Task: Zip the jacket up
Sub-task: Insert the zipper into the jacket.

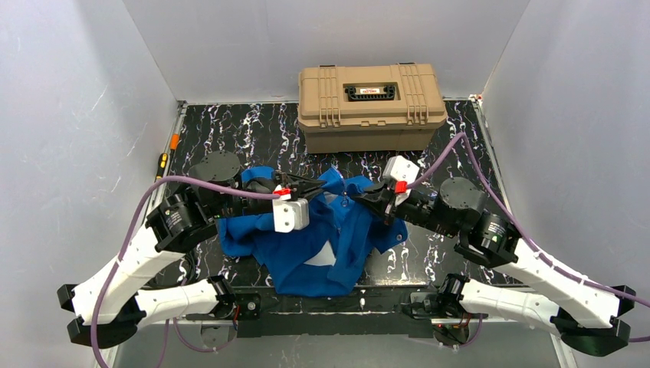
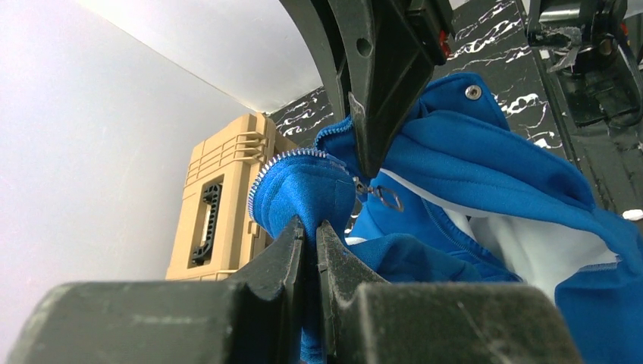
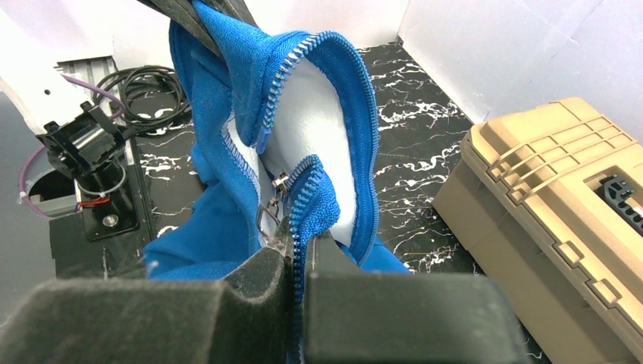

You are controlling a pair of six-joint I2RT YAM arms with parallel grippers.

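Observation:
The royal-blue jacket (image 1: 322, 249) lies crumpled on the black marbled table (image 1: 253, 130), and its front edges are lifted between the two arms. My left gripper (image 2: 311, 226) is shut on a fold of blue fabric edged with zipper teeth (image 2: 303, 186). My right gripper (image 3: 301, 246) is shut on the other zipper strip (image 3: 311, 189), right beside the metal zipper pull (image 3: 269, 212). The jacket's white lining (image 3: 311, 114) shows between the open edges. In the top view the left gripper (image 1: 318, 186) and the right gripper (image 1: 359, 195) face each other, close together.
A tan hard case (image 1: 372, 107) stands at the back of the table, just behind the grippers. Small tools (image 1: 163, 161) lie along the left edge. Grey walls close in the left, right and back sides. Black cables (image 3: 148, 87) lie near the left arm's base.

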